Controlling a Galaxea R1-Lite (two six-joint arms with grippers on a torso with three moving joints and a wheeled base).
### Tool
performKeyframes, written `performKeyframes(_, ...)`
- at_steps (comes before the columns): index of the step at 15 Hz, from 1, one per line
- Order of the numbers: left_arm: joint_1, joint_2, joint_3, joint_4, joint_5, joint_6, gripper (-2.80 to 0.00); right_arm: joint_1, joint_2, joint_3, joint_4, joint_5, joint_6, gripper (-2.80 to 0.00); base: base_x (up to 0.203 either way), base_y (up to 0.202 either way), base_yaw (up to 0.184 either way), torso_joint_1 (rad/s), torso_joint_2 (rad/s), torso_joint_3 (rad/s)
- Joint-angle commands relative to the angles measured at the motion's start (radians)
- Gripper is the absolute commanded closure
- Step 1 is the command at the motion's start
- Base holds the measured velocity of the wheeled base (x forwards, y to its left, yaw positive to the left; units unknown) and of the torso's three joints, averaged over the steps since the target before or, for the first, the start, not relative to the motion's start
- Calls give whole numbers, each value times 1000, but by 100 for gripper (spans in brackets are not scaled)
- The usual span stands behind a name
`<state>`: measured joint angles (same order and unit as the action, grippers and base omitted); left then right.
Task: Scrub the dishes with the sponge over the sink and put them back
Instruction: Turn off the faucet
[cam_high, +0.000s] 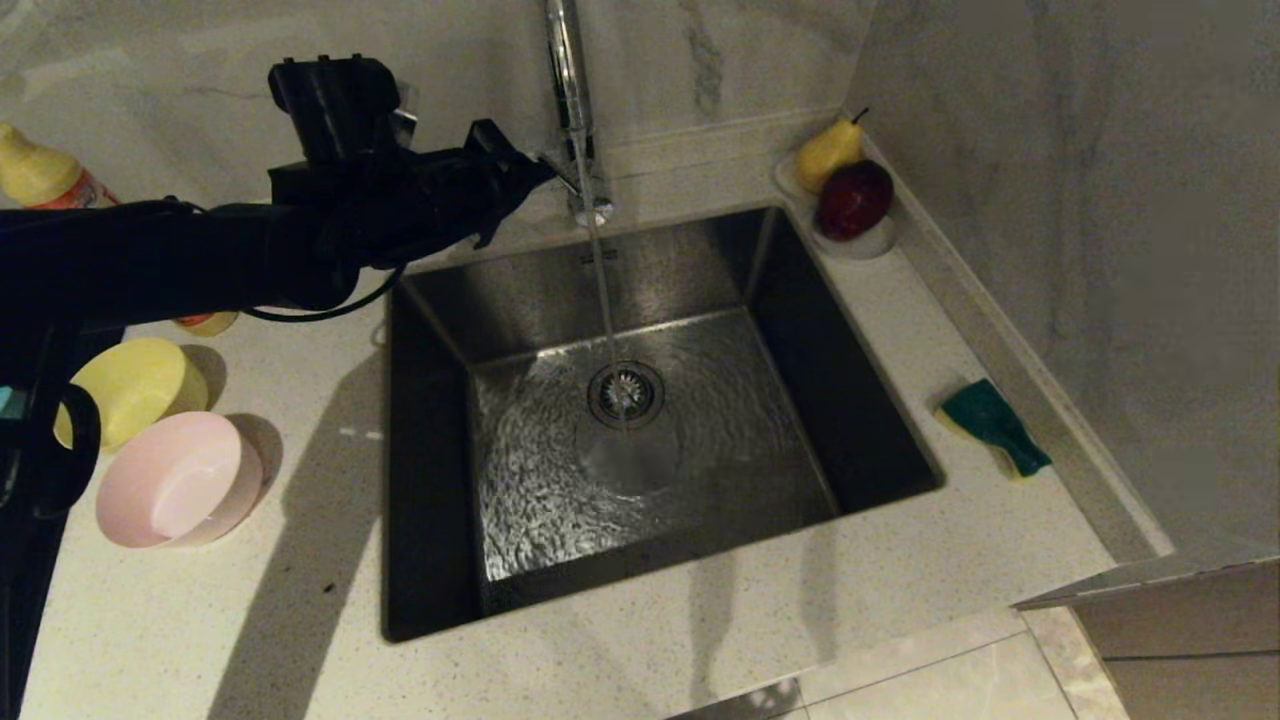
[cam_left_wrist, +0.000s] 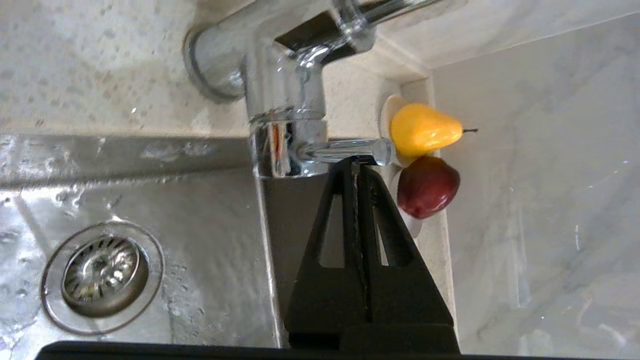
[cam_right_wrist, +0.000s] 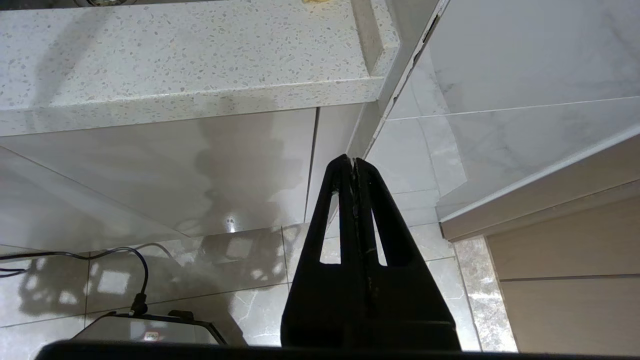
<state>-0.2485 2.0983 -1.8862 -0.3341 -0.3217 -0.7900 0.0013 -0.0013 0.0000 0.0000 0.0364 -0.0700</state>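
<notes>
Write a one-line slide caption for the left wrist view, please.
Shut left pincer touching the chrome tap lever above the wet sink.

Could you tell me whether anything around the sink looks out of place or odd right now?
Only two bowls show, the pink bowl upright beside the yellow one. The tap runs into the empty sink, the shut left end effector at its lever, while the sponge lies untouched.

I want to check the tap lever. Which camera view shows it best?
The left wrist view: the tap lever fills the centre, with the shut left tool at it. The head view shows it small, at the tool's tip. The right wrist view misses it.
</notes>
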Motion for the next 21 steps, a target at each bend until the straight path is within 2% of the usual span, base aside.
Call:
performKeyframes(1,3,4,-1,-36,-1,-5,0,0,0,0,1,0,-1,0,0,0,0,0,0,0)
performKeyframes(9,18,33,-1,-72,21,4,0,0,0,0,0,0,-1,0,0,0,0,0,0,0)
performKeyframes(15,34,-71,13,-52,18,2,0,0,0,-1,0,0,-1,0,0,0,0,0,0,0)
performKeyframes(19,18,-103,27,-55,15,-3,0,0,0,0,0,0,-1,0,0,0,0,0,0,0)
performKeyframes(21,-18,-98,27,-57,15,-5,0,0,0,0,2,0,-1,0,0,0,0,0,0,0)
